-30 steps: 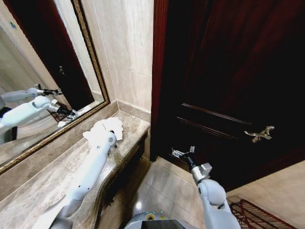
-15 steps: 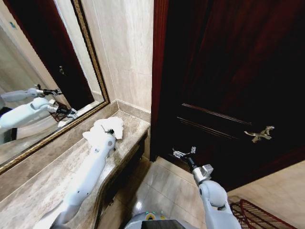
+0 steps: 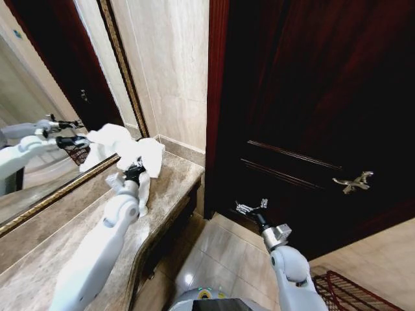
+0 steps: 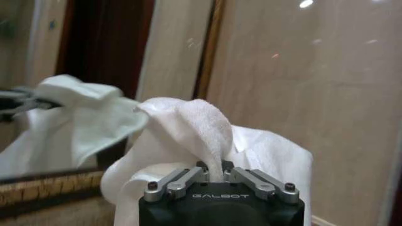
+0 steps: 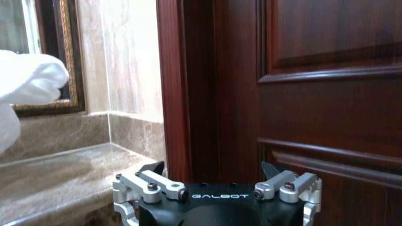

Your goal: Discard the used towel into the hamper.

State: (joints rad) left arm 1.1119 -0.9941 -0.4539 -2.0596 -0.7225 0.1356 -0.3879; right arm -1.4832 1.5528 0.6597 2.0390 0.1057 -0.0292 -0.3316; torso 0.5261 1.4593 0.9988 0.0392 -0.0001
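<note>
The white towel (image 3: 144,153) hangs bunched in the air above the marble counter (image 3: 176,179), with my left gripper (image 3: 134,170) shut on a fold of it. The left wrist view shows the towel (image 4: 196,123) pinched between the closed fingers of the left gripper (image 4: 213,165), and the towel (image 5: 26,79) also appears at the edge of the right wrist view. My right gripper (image 3: 250,207) hovers low in front of the dark door, open and holding nothing (image 5: 213,168). Part of the reddish-brown wire hamper (image 3: 347,291) shows on the floor at the lower right.
A gold-framed mirror (image 3: 39,97) backs the counter and reflects the arm and towel. The dark wooden door (image 3: 311,97) with a metal lever handle (image 3: 353,181) stands to the right. Tiled floor (image 3: 214,259) lies between counter and hamper.
My left gripper has closed on the towel and lifted it off the counter, moving mostly straight up. The right arm has stayed still.
</note>
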